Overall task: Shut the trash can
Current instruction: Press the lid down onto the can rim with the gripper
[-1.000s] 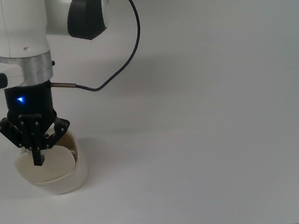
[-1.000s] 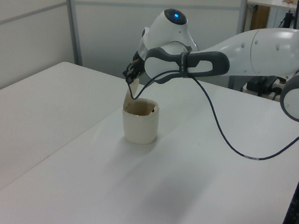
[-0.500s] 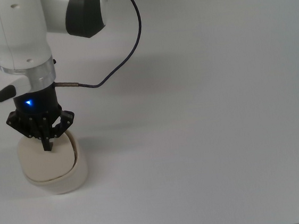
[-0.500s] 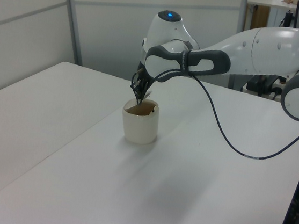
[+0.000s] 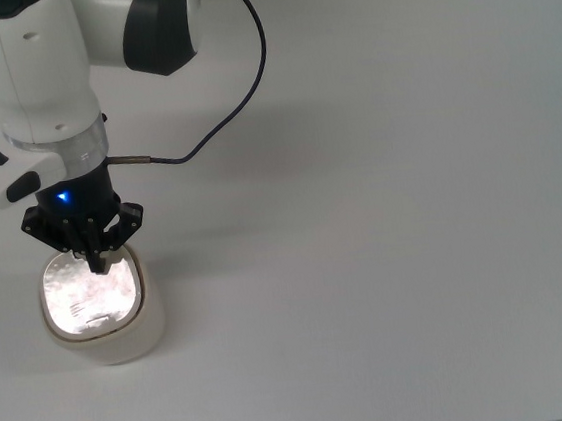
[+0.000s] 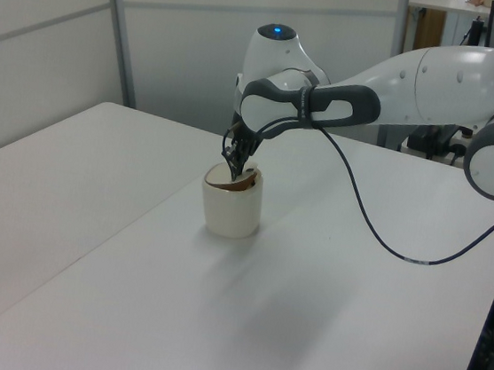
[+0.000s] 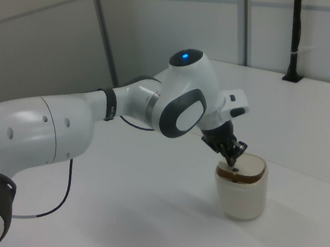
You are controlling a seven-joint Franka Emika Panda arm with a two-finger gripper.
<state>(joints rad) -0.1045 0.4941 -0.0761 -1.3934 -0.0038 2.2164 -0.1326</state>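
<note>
A cream-white trash can stands on a white table, in the top view's lower-left corner, its flat lid lying nearly level over the opening and glaring under the light. In the right view a dark gap shows under the lid's near edge (the lid is not quite seated there). The black gripper points down onto the lid near its edge on the arm's side, fingers drawn together to a single tip and holding nothing, a blue light glowing on the wrist above it. Behind, the white Panda arm reaches in from the left view's right, a dark cable looping from the wrist down across the tabletop.
</note>
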